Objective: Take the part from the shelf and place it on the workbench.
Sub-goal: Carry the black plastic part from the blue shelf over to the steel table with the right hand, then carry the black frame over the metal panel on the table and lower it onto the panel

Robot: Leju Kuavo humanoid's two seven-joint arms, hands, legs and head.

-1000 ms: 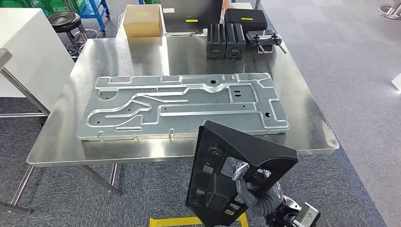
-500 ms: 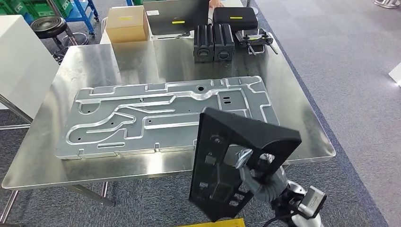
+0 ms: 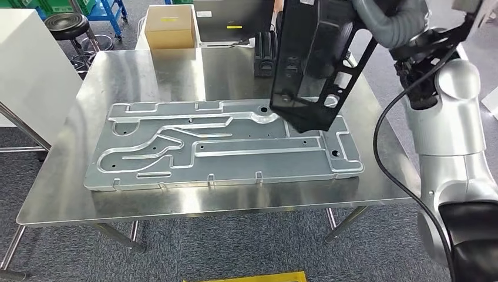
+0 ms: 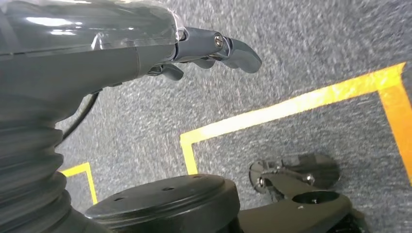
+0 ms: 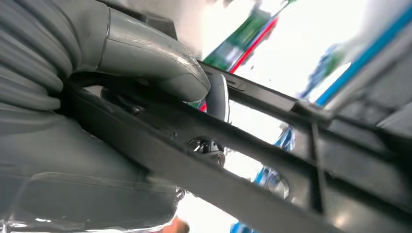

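The part, a black plastic frame with cut-outs (image 3: 311, 59), hangs in the air above the far right of the steel workbench (image 3: 176, 76), over the right end of the large aluminium plate (image 3: 223, 144). My right hand (image 5: 150, 68) grips it: in the right wrist view the grey thumb presses on a black bar of the frame (image 5: 272, 145). My right arm (image 3: 446, 117) rises along the right side of the bench. My left hand (image 4: 209, 51) hangs over the grey carpet with nothing in it, its fingers apart.
At the bench's far edge stand a cardboard box (image 3: 170, 26), black cases (image 3: 264, 53) and a dark monitor (image 3: 232, 17). A stool (image 3: 67, 23) and a white cabinet (image 3: 23, 76) are at the left. Yellow floor tape (image 4: 291, 104) marks the carpet.
My right arm has swung the black frame up from low in front of the bench to high above its far right. The whole view has also shifted.
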